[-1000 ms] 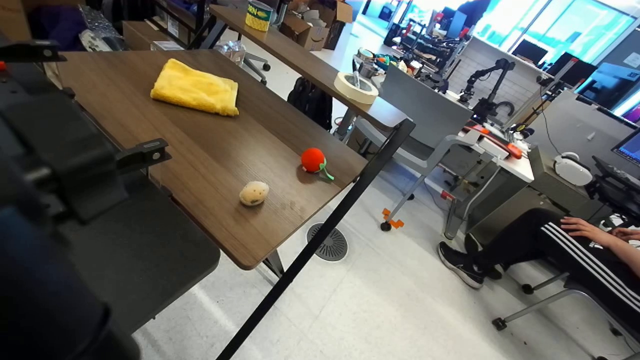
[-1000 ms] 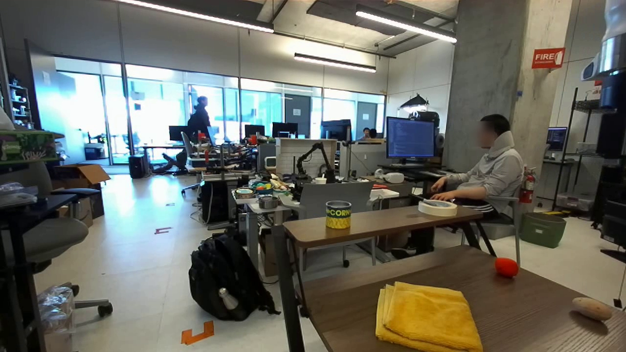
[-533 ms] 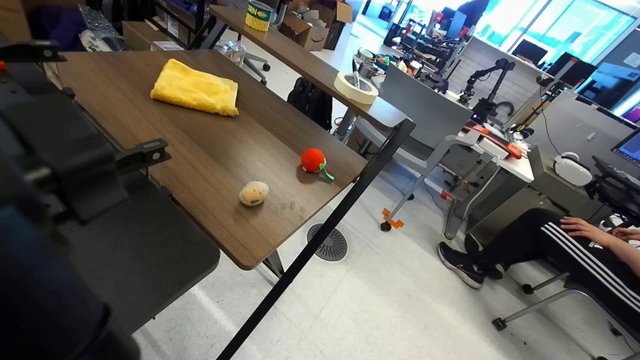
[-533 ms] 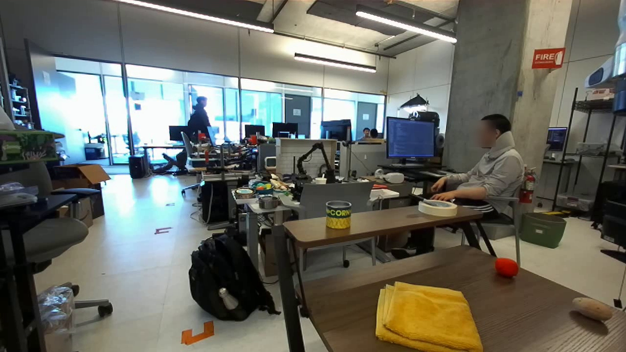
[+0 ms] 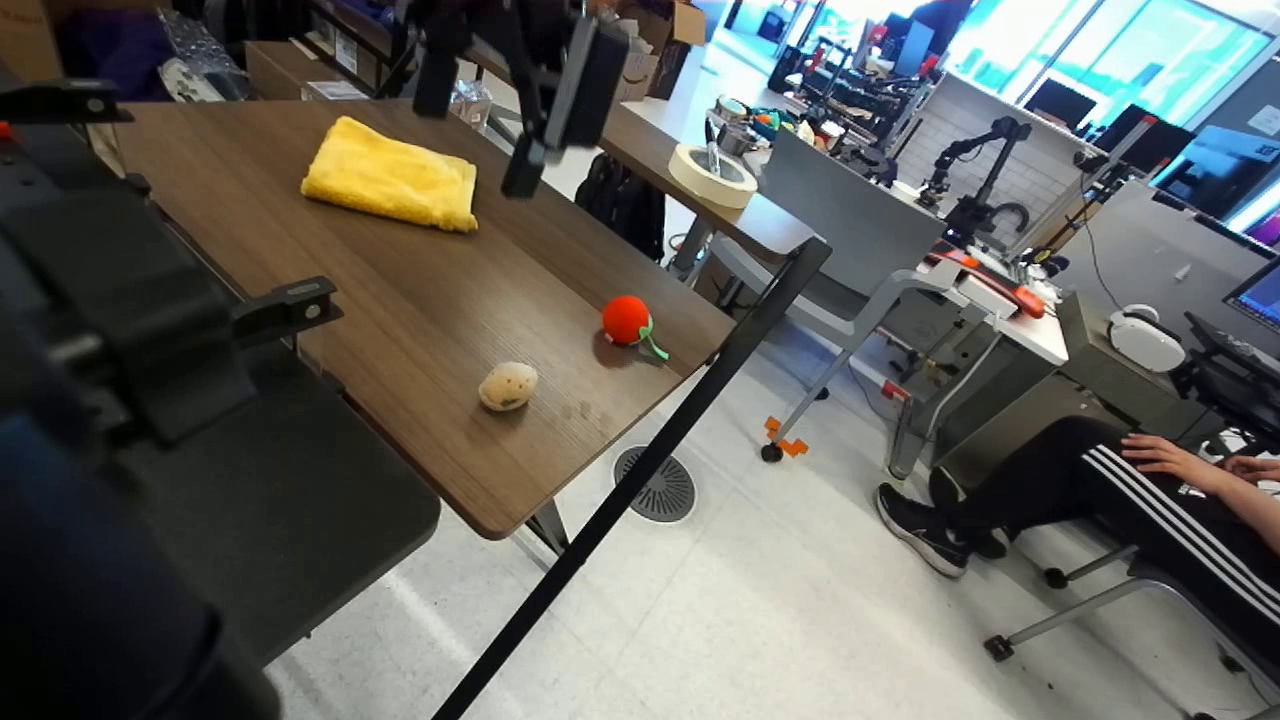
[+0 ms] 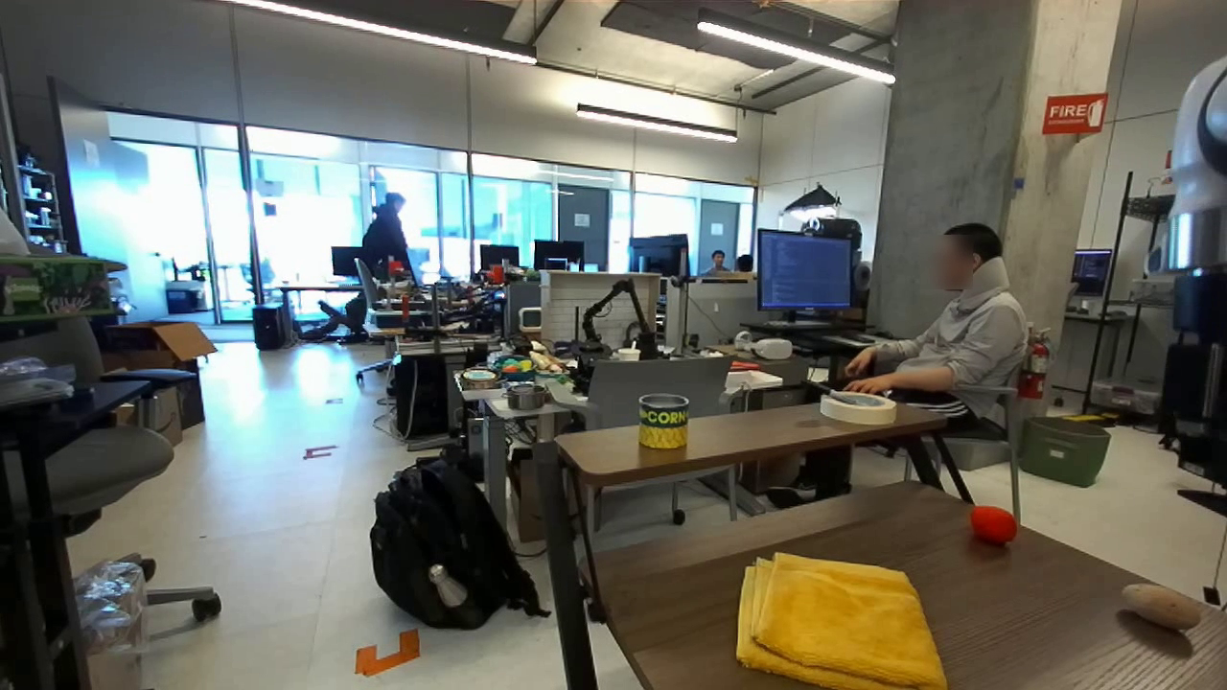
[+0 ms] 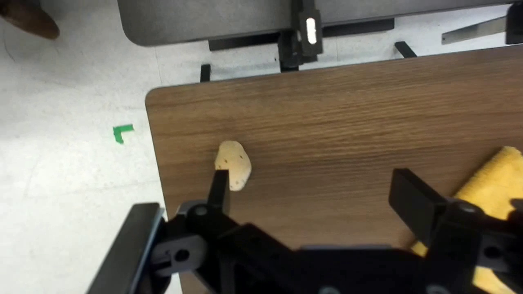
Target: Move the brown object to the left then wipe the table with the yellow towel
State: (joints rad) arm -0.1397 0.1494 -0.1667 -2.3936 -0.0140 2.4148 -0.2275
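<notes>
- Lining up on the brown object (image 7: 235, 162), a potato-like lump on the table (image 7: 347, 130), looks like my step now; I judge no part of the task done.
- My gripper (image 7: 310, 175) hangs over the table with its jaws wide apart, nothing held between them.
- From the middle of that opening, the lump lies to the wrist view's left, partly behind the fingertip (image 7: 220, 185) there; I should shift that way before going down.
- Its long axis runs roughly across the closing line, so I expect to pinch its narrower width with little wrist turn.
- The table's short edge passes near it, so a bump outward could roll it off.
- My wider stretch of table runs toward the yellow towel (image 6: 844, 618); in an exterior view the red ball (image 5: 626, 319) sits near the lump, by the same short edge.
- Which "left" the task means, I can't settle from here.
</notes>
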